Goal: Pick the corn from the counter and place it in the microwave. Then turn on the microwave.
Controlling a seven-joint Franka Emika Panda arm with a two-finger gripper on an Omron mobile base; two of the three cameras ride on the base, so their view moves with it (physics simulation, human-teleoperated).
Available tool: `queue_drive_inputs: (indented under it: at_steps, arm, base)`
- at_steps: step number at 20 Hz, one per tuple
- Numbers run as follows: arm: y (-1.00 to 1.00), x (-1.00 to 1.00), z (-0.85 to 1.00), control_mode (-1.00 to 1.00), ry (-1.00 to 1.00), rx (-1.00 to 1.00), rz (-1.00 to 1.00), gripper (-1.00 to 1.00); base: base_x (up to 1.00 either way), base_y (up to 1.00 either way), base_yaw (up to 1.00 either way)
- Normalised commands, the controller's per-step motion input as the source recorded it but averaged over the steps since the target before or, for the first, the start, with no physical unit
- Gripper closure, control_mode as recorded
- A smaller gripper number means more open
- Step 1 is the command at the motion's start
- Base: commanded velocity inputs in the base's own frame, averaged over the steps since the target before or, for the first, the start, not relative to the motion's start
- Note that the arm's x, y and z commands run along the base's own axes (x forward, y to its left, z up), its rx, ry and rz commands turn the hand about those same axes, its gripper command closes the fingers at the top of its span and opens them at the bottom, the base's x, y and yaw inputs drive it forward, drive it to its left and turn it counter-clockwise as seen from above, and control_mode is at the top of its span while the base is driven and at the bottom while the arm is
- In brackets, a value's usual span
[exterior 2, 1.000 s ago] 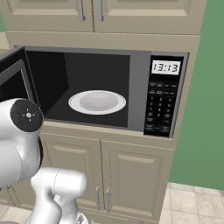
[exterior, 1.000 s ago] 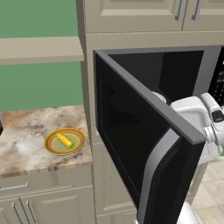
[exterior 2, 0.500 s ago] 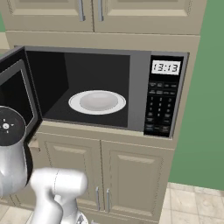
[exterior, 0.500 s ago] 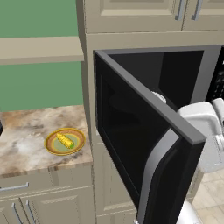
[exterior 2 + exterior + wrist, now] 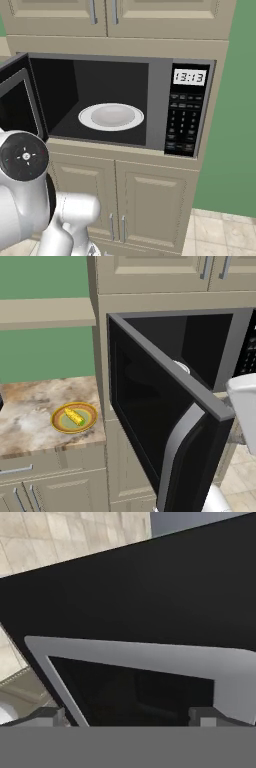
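Observation:
The corn [image 5: 73, 416], a small yellow cob with a green tip, lies on a yellow-rimmed green plate [image 5: 56, 423] on the marbled counter [image 5: 30, 401], left of the microwave [image 5: 157, 100]. The microwave's door [image 5: 150, 401] stands swung wide open, and its white turntable plate [image 5: 111, 116] is bare. In the hand view my gripper [image 5: 129, 718] is open, its fingertips [image 5: 50, 715] spread wide with nothing between them. It faces the door's dark glass and grey frame [image 5: 150, 654] from close by. The door stands between my hand and the corn.
The open door juts out over the floor with its silver handle [image 5: 176, 456] toward me. The button panel [image 5: 183, 125] and clock sit on the microwave's right side. A tan shelf [image 5: 45, 311] hangs above the counter, with beige cabinets [image 5: 150, 200] below and above.
My arm has sunk lower and shifted slightly right along the door. The corn, plate and door have not moved. The gripper stays open.

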Motion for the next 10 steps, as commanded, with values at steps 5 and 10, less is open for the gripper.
queue_drive_inputs:
  at_steps: [5,10]
  arm:
    - [-0.26,0.00,-0.02,-1.00,0.00,0.05,-0.09,-1.00]
    - [-0.23,0.00,0.00,-1.00,0.01,0.06,-0.10,-1.00]
  base:
    - [0.00,0.00,0.00]
    - [0.00,0.00,0.00]
